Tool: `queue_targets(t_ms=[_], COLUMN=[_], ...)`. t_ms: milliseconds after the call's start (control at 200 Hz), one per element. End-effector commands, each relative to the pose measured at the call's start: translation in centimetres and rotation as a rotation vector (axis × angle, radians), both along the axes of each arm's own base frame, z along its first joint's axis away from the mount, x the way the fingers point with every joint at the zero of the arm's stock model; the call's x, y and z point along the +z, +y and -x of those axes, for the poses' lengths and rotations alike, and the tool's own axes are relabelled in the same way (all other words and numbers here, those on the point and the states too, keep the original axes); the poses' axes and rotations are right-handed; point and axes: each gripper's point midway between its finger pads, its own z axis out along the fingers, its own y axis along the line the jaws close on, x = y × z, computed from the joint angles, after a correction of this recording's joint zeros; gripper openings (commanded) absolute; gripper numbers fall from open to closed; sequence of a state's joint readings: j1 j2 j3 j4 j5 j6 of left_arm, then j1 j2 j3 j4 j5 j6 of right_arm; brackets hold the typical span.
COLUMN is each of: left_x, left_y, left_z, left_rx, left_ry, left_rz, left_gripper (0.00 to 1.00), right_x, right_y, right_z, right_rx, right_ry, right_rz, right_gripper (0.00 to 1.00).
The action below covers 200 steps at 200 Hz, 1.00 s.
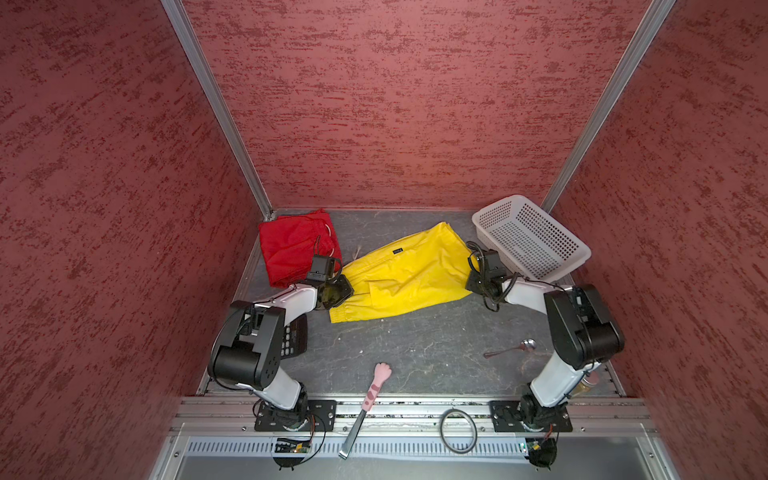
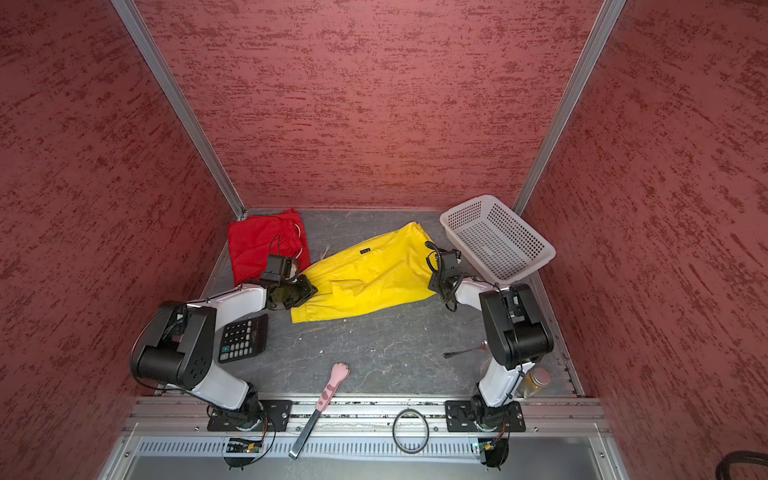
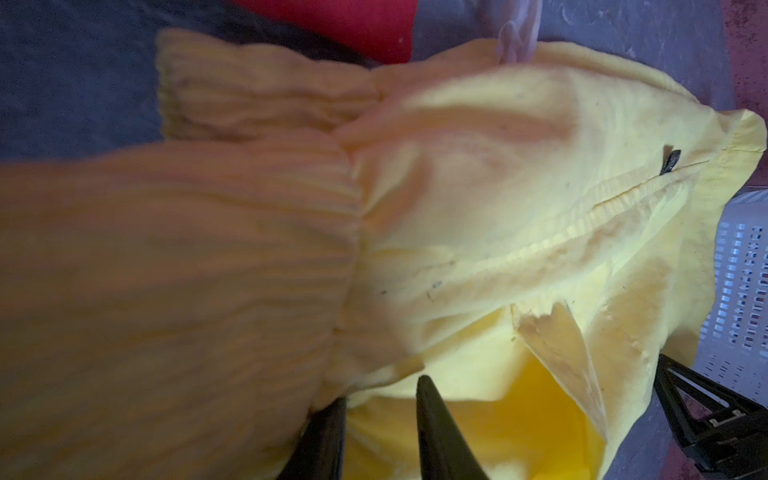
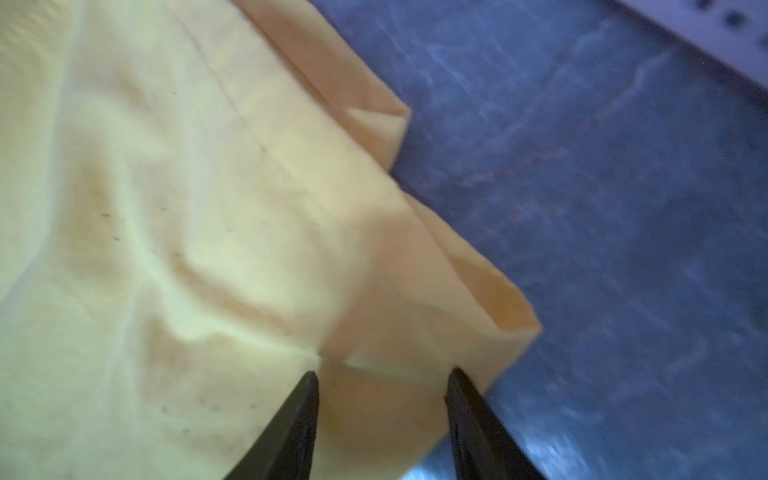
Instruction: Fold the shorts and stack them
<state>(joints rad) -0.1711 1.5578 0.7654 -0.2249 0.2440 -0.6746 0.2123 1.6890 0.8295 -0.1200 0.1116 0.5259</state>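
Yellow shorts [image 1: 409, 272] lie spread in the middle in both top views, with red shorts [image 1: 293, 247] folded in the far left corner. In the left wrist view, the left gripper [image 3: 381, 388] pinches the bunched waistband [image 3: 257, 232]. In the right wrist view, the right gripper [image 4: 382, 372] stands with its jaws apart, astride the hem [image 4: 478, 299].

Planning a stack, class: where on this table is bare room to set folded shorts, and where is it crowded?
Free: grey tabletop bordered by bright yellow shorts, black calculator, pink paw-handled tool and metal spoon; also the back strip between red fabric shorts and white perforated basket. Crowded: both side edges.
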Motion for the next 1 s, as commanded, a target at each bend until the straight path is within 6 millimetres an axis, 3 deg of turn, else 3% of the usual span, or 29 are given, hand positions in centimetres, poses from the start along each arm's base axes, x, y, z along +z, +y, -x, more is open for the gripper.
queue_targets(t_ms=[0, 125, 250, 331, 391, 516, 641, 706, 826, 997], left_x=[-0.9, 0.5, 4.7, 8.2, 11.0, 16.0, 19.3, 19.7, 19.1, 17.3], left_y=[1.1, -0.2, -2.7, -3.6, -3.7, -1.5, 2.8, 5.2, 8.4, 11.3], left_z=[1.8, 1.3, 0.1, -0.6, -1.0, -1.2, -0.5, 0.2, 1.8, 3.4], left_rx=[-0.012, -0.053, -0.135, -0.162, -0.165, -0.099, 0.035, 0.112, 0.208, 0.303], left_ry=[0.056, 0.022, -0.076, -0.140, -0.197, -0.308, -0.384, -0.390, -0.368, -0.324], left_rz=[-0.055, -0.015, 0.017, 0.033, 0.050, 0.047, 0.071, 0.096, 0.138, 0.210], left_gripper=[0.32, 0.35, 0.43, 0.52, 0.59, 0.63, 0.69, 0.81, 1.00, 1.00], right_x=[0.6, 3.6, 9.1, 12.8, 15.1, 17.8, 17.3, 16.4, 14.2, 10.9], right_y=[-2.3, -1.7, 1.5, 5.3, 9.2, 17.4, 26.0, 29.9, 36.4, 42.4], right_z=[1.8, 0.7, -1.3, -1.9, -1.8, -0.4, 2.3, 4.0, 7.6, 12.0], right_rx=[-0.106, -0.086, 0.035, 0.169, 0.303, 0.540, 0.748, 0.852, 1.054, 1.293], right_ry=[0.038, -0.028, -0.186, -0.291, -0.372, -0.480, -0.517, -0.526, -0.532, -0.537], right_rz=[0.016, -0.028, -0.038, 0.025, 0.060, 0.108, 0.178, 0.210, 0.243, 0.317], right_gripper=[0.52, 0.52, 0.52, 0.58, 0.65, 0.86, 0.91, 0.94, 0.97, 0.99])
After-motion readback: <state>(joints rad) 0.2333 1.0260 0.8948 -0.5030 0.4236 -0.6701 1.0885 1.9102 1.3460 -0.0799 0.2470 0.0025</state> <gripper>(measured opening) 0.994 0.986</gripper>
